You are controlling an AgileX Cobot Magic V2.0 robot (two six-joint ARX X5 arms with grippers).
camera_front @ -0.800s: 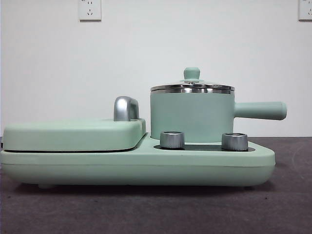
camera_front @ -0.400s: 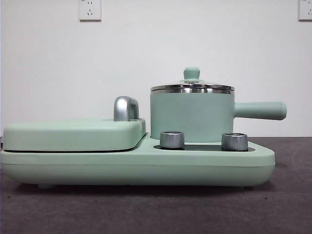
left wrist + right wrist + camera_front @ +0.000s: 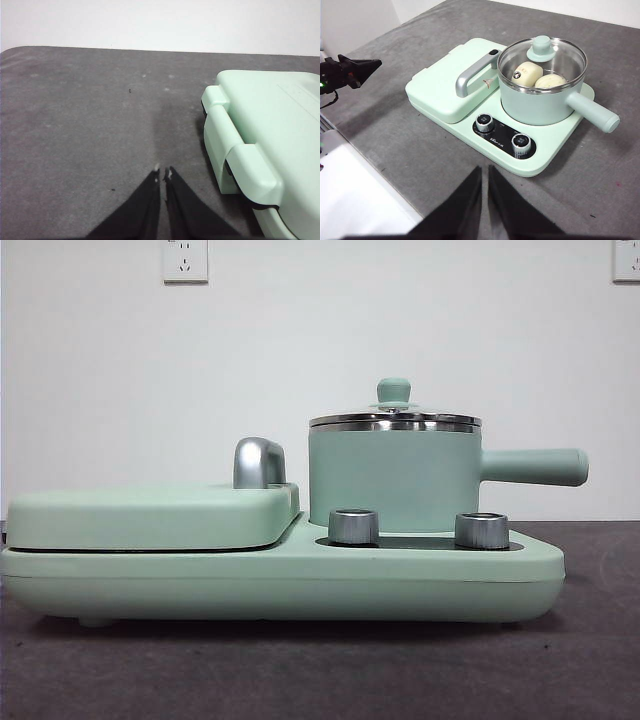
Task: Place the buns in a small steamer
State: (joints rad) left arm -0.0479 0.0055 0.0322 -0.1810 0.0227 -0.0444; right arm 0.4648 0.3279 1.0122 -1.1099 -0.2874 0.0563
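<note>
Surface: dark grey felt-like table top (image 3: 320, 670), a few small specks on it, otherwise bare in front. One mint-green cooker base (image 3: 300, 580) sits on it.

On the base, nearest edge: 2 chrome dials (image 3: 353, 526) and (image 3: 481, 530), side by side on a black panel. Left part: 1 flat griddle lid (image 3: 150, 517), shut, w/ 1 chrome handle (image 3: 258, 462). Right part, behind the dials: 1 small steamer pot (image 3: 394, 475), upright, long handle (image 3: 535, 466) pointing out to the side, glass lid (image 3: 542, 57) seated on the steel rim, green knob (image 3: 393, 391) on top.

Buns: 2, both inside the pot under the glass, seen from the right wrist view. Smooth cream bun (image 3: 527, 73) and ridged pale bun (image 3: 550, 81) lie touching each other.

Grippers: 2, neither holding anything. Right gripper (image 3: 484, 172) hangs above the table on the dial side of the cooker, well apart from it, jaws nearly together w/ only a thin slit. Left gripper (image 3: 163, 173) is over bare table just beside the griddle end of the base, jaws likewise pressed almost closed.

Room: plain white wall (image 3: 320, 340) behind, 2 wall sockets (image 3: 184, 260) and (image 3: 626, 260) high up.
</note>
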